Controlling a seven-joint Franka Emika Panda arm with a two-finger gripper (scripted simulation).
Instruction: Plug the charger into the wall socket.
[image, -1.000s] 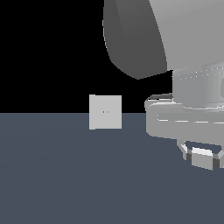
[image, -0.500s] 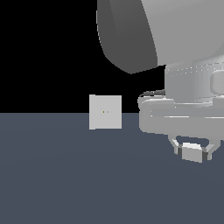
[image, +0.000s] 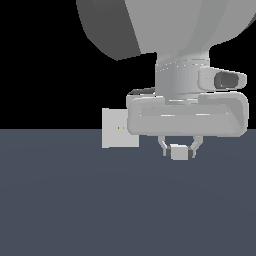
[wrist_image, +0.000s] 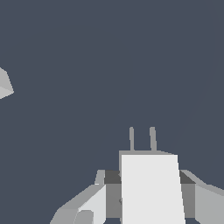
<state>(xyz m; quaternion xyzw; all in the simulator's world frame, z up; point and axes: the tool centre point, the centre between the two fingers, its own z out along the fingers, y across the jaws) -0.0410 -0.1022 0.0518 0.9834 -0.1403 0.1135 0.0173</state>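
The gripper (image: 179, 148) hangs below the arm's broad wrist housing, its fingers (image: 163, 146) closed against both sides of the charger (image: 179, 152) — a small pale block held clear of the dark grey floor (image: 75, 200). In the wrist view the charger (wrist_image: 151, 188) shows a pale top face with two thin prongs (wrist_image: 142, 139) projecting forward, the fingers (wrist_image: 92, 205) bearing on either flank. The wall socket (image: 116, 128) stands upright on the floor toward the exterior view's left of the gripper, its right edge hidden behind the wrist housing — two tiny dots at its centre. The prongs are not in the socket; only a pale corner of it (wrist_image: 5, 85) enters the wrist view.
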